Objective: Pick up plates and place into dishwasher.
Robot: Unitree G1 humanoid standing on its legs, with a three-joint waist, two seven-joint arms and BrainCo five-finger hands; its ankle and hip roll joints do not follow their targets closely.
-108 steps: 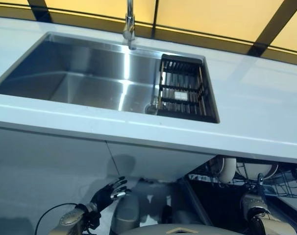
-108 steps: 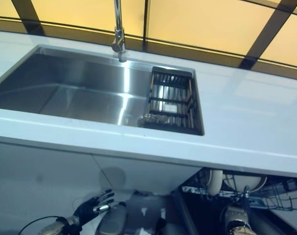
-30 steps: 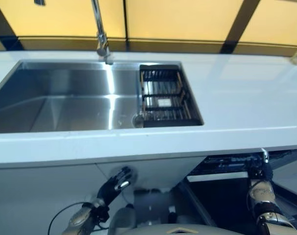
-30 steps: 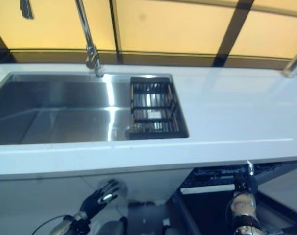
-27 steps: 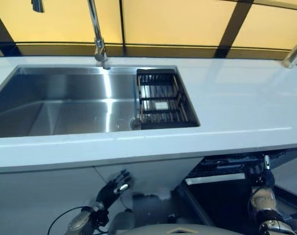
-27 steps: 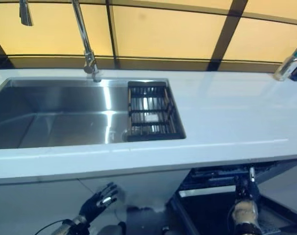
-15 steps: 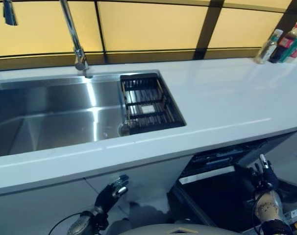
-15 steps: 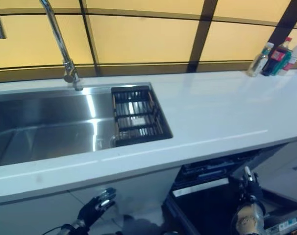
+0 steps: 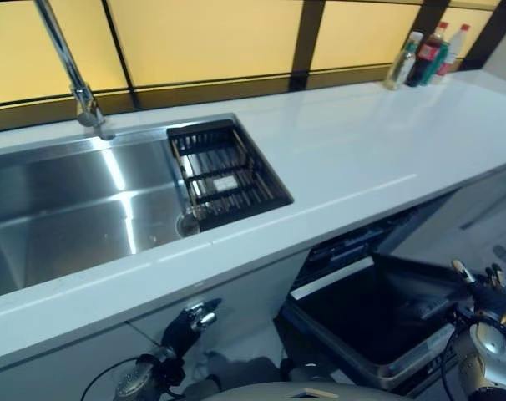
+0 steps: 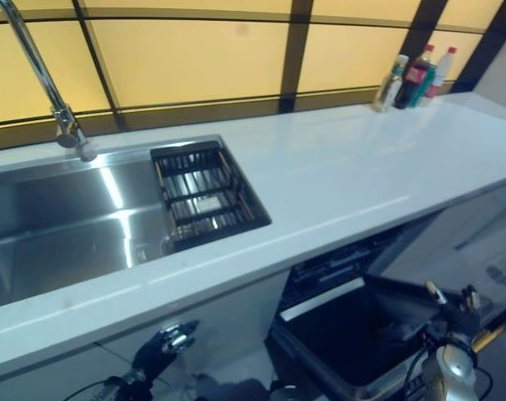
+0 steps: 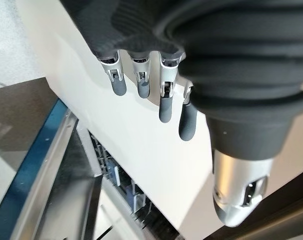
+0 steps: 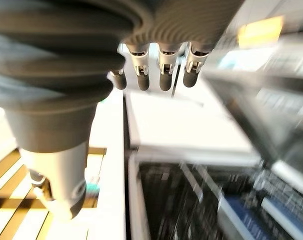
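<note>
Below — both hands slack, dishwasher agape

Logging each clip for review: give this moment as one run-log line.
left hand: open, empty, low by cabinet | right hand: open, empty, near dishwasher door | door: open | sink: no plates seen

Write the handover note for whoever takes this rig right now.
Left hand: low in front of the cabinet under the sink, fingers straight, holding nothing.
Right hand: low by the dishwasher door, fingers relaxed, holding nothing.
The door is hanging open under the white counter. No plates in sight on the counter or in the sink; the black rack in the sink looks bare.
Left: shut the dishwasher door.
</note>
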